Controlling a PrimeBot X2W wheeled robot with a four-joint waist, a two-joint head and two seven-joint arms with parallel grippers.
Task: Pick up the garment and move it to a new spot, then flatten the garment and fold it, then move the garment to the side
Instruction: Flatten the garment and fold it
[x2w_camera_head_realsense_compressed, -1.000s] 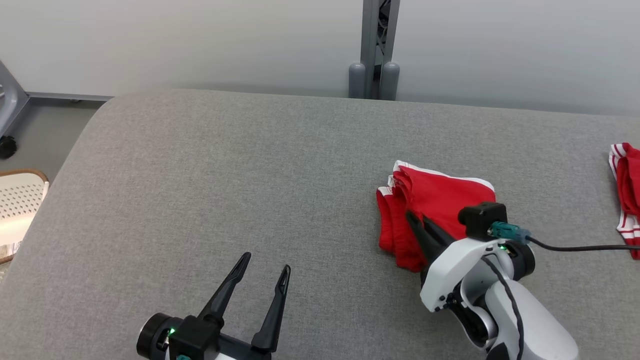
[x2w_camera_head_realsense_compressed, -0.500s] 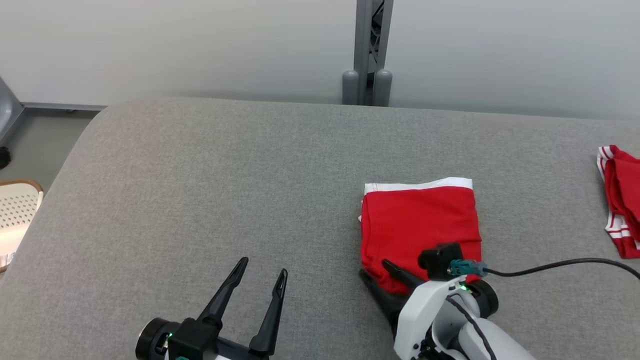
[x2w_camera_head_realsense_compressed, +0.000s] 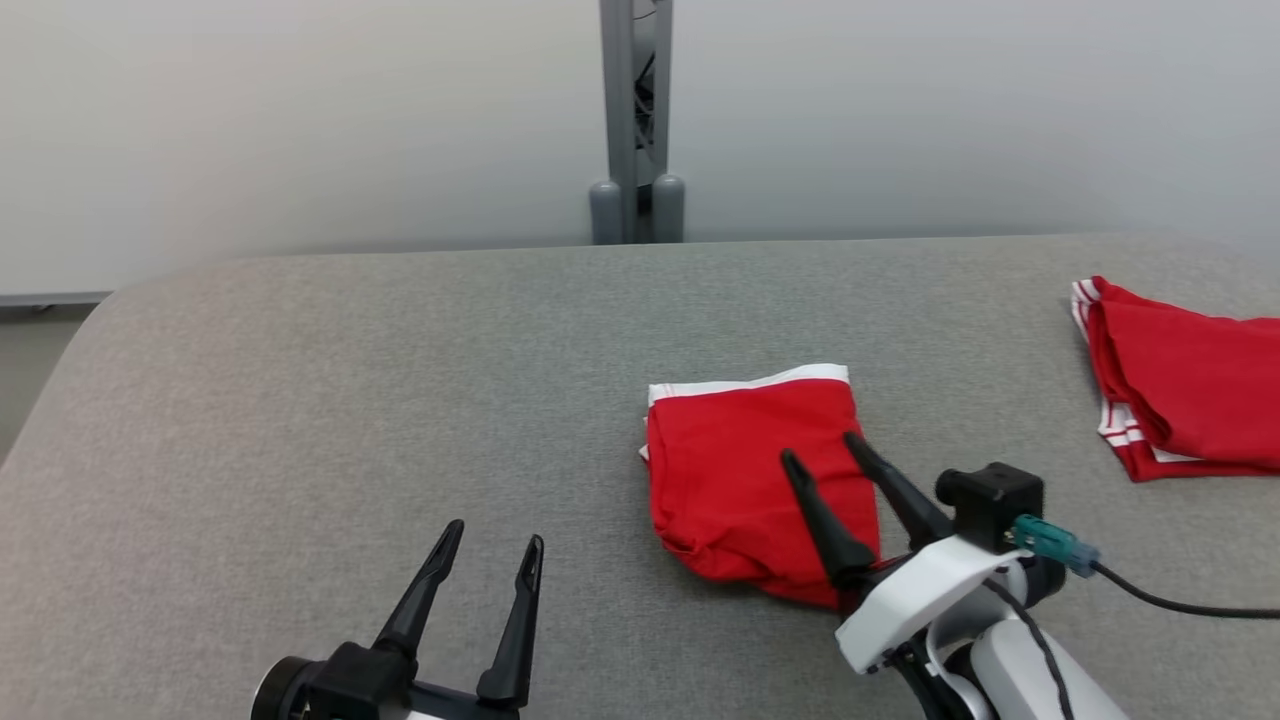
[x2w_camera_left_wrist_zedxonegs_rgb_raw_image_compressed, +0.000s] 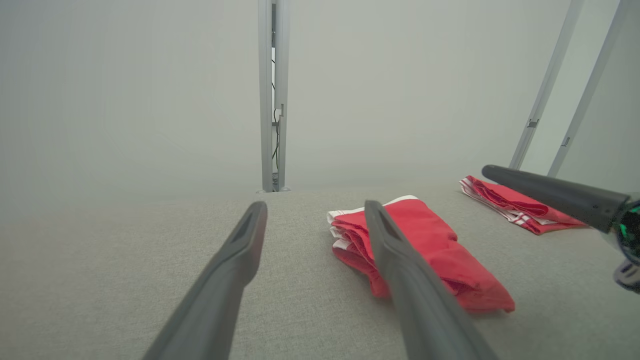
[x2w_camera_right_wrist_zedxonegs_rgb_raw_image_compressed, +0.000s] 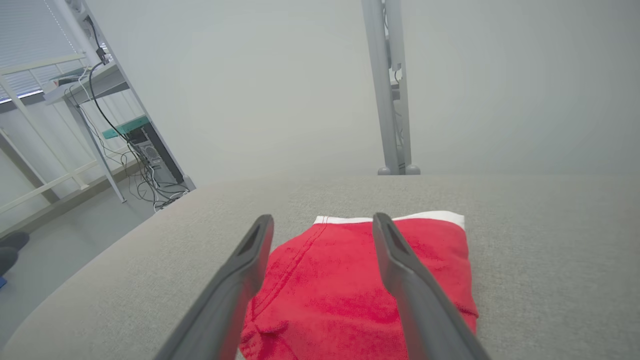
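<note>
A folded red garment with a white band along its far edge lies flat on the grey padded table. It also shows as the red garment in the left wrist view and the red garment in the right wrist view. My right gripper hovers open over the garment's near right part, nothing between its fingers. My left gripper stands open over bare table to the garment's left, well apart from it.
A second red garment with white stripes lies at the table's far right. A grey post rises behind the table's far edge. A black cable trails from my right wrist. A desk with wires stands off the table's left.
The garment already lay folded on the table, with my right gripper at its near part. My right gripper has let go, opened and lifted above it. The head camera has turned right.
</note>
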